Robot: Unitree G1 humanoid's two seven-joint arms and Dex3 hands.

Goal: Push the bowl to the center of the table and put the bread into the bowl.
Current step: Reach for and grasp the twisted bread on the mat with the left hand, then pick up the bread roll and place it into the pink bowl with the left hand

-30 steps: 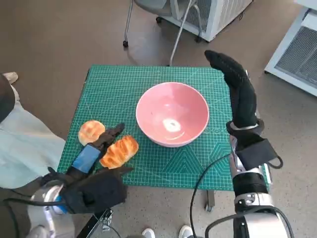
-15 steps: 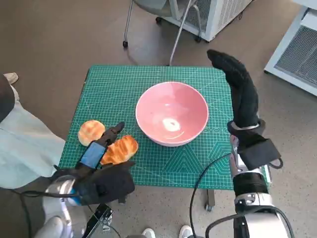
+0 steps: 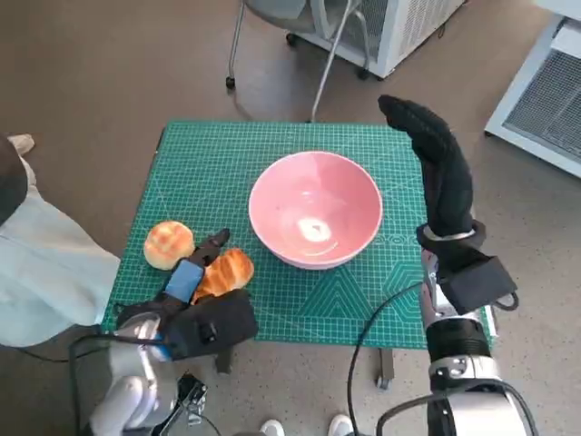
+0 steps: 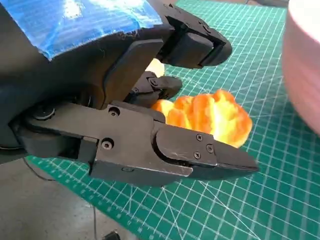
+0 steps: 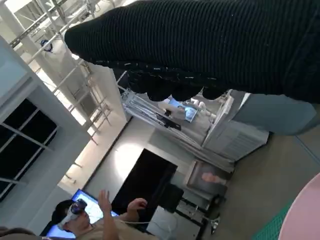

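Bowl (image 3: 315,209) looks placed: pink, empty, sitting roughly mid-mat on the green cutting mat (image 3: 272,154), so I'd call the push step done. Bread is not in yet. The ridged bread loaf (image 3: 225,272) lies on the mat just beside the bowl, on its near-left side, and the left hand (image 3: 195,282) sits over it with fingers (image 4: 195,42) spread around it; from the wrist view I can't tell whether they actually grip it. A round bun (image 3: 169,244) lies further left of the bowl, near the loaf. Right hand (image 3: 436,168) is upright just right of the bowl, fingers extended together, holding nothing. Bowl rim facing the loaf is the obstacle: needs a lift over. Chair legs (image 3: 313,86) stand beyond the bowl, and a person (image 5: 95,220) shows in the right wrist view.
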